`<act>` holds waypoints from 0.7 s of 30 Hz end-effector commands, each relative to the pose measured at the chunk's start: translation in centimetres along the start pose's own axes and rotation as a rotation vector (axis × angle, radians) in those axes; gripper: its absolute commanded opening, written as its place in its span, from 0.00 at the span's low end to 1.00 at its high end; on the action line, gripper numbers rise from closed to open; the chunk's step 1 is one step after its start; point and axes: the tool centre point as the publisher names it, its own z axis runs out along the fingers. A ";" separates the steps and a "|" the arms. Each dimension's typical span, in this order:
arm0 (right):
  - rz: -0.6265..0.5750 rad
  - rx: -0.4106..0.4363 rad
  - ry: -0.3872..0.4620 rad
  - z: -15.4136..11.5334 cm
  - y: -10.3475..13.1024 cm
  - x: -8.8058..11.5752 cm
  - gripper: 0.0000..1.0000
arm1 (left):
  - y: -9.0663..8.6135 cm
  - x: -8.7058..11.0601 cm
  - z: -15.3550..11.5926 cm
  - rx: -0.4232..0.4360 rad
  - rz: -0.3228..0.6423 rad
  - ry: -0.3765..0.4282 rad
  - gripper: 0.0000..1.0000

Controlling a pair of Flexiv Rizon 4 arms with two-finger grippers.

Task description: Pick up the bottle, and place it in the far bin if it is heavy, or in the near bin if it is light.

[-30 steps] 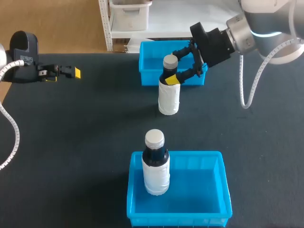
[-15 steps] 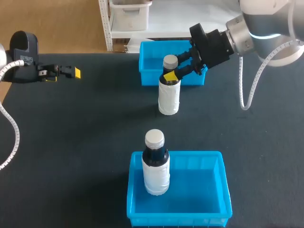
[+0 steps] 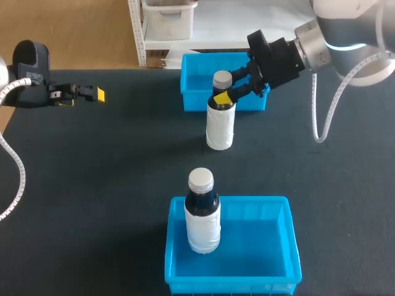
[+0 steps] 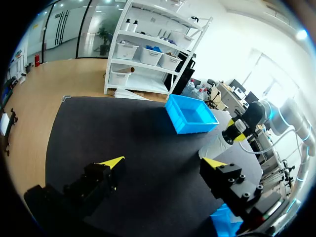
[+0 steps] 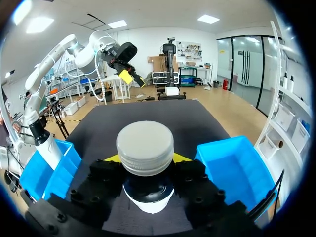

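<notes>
My right gripper point(image 3: 223, 94) is clamped on the neck of the bottle point(image 3: 220, 126), one finger on each side just under the cap, and its wrist view shows the same. The bottle stands upright on the dark table point(image 3: 111, 172) in the upper middle of the head view, just in front of the far bin point(image 3: 196, 77). It has a pale grey screw cap, a dark neck and a white-wrapped body. My left gripper point(image 3: 92, 94), at upper left, has its fingers spread apart

Black table point(image 3: 111, 160) bearing far bin point(image 3: 194, 102), near bin point(image 3: 234, 285), bottle point(image 3: 219, 126) upright between them.
</notes>
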 end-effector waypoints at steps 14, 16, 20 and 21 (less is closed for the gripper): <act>-0.022 0.045 0.004 -4.0 1.2 -1.6 0.00 | 0.0 0.0 0.0 0.000 0.000 0.000 1.00; -0.023 0.058 0.002 -4.8 1.4 -1.8 0.00 | 0.0 0.0 0.0 0.000 0.000 0.000 1.00; -0.021 0.083 -0.003 -6.4 1.8 -2.0 0.00 | 0.0 0.0 0.0 0.000 0.000 0.000 1.00; -0.022 0.087 -0.002 -6.9 1.9 -2.1 0.00 | 0.0 0.0 0.0 0.000 0.000 0.000 1.00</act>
